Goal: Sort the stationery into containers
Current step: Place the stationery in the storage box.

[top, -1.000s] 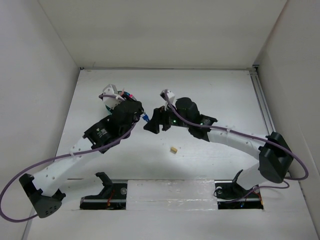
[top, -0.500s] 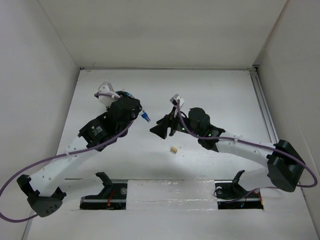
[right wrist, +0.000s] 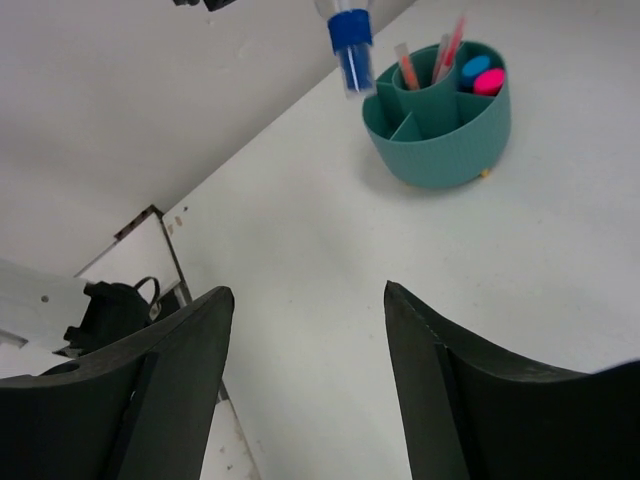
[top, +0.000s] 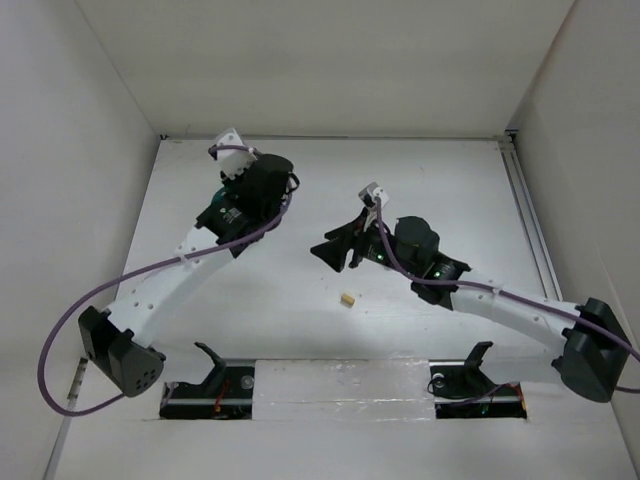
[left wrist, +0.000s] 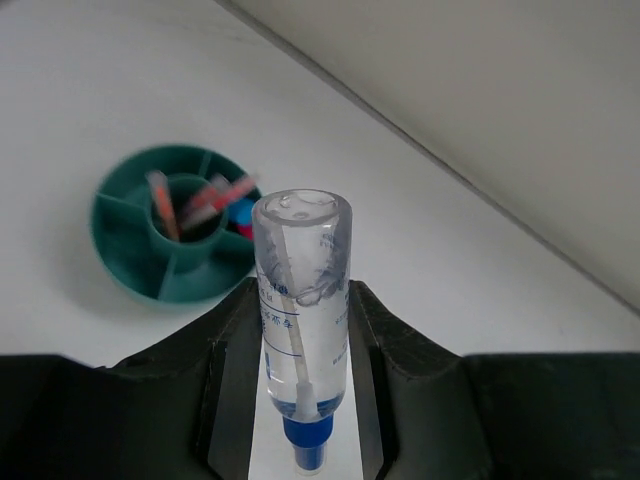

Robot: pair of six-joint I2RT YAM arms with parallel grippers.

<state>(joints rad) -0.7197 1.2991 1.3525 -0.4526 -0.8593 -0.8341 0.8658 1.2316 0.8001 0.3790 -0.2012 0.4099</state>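
Note:
My left gripper (left wrist: 300, 292) is shut on a clear-barrelled item with a blue cap (left wrist: 300, 290), held cap down, above and apart from the teal organiser cup (left wrist: 125, 225). The cup's centre tube holds thin pink-red pens (left wrist: 205, 200), and a pink and blue piece lies in one compartment. In the top view the left gripper (top: 280, 183) is at the back left and the arm hides most of the cup (top: 215, 208). My right gripper (top: 335, 250) is open and empty at mid-table. Its wrist view shows the cup (right wrist: 440, 120) and the blue cap (right wrist: 350, 45) hanging above it. A tan eraser block (top: 347, 299) lies alone.
White walls close in the table at the back and both sides. A rail (top: 525, 210) runs along the right edge. Two black stands (top: 210, 360) (top: 470, 362) sit at the near edge by the arm bases.
My left gripper has moved toward the back with the clear item, which no longer shows in the top view. My right gripper has drawn back to the right. The tan block has not moved.

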